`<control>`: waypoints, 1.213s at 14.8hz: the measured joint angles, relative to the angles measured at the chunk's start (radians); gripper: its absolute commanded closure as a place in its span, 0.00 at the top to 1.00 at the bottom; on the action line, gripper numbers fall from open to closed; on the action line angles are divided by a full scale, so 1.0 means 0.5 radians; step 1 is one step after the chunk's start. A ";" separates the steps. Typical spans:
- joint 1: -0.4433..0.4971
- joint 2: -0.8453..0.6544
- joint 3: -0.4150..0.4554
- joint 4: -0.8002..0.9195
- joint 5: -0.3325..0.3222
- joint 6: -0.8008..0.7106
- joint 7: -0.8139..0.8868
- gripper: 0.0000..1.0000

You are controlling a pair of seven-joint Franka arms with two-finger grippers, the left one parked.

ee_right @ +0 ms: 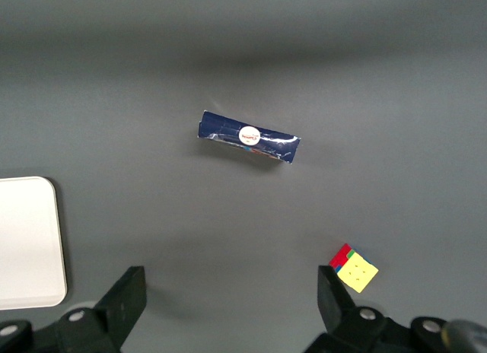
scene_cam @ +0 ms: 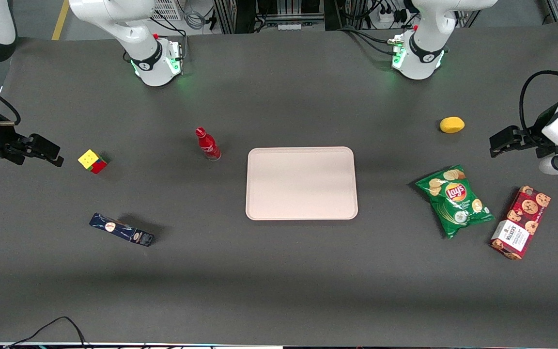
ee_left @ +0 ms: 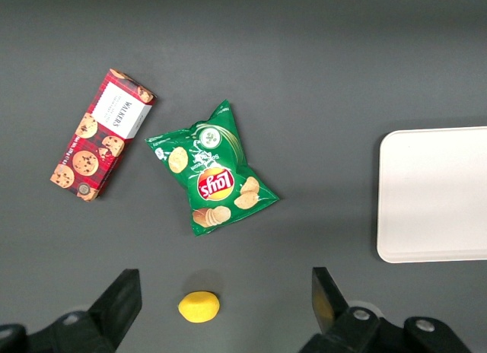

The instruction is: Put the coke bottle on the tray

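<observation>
One coke bottle (scene_cam: 208, 144) upright beside one bare tray (scene_cam: 301, 183); gripper (scene_cam: 41, 150) released, at working arm's end.

High front camera looking down on the dark grey counter (scene_cam: 279, 291), right wrist camera facing straight down above open gripper (ee_right: 228, 307), both sharing pale pink rectangular tray (scene_cam: 301, 183) (ee_right: 27, 243), wrist closer
</observation>
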 measured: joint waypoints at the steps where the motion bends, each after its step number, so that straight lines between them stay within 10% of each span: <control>1: 0.000 0.000 0.000 0.000 0.000 -0.001 0.000 1.00; 12: 0.032 0.003 0.006 0.011 0.001 -0.068 -0.035 1.00; 18: 0.444 0.004 0.023 0.017 0.003 -0.139 -0.014 1.00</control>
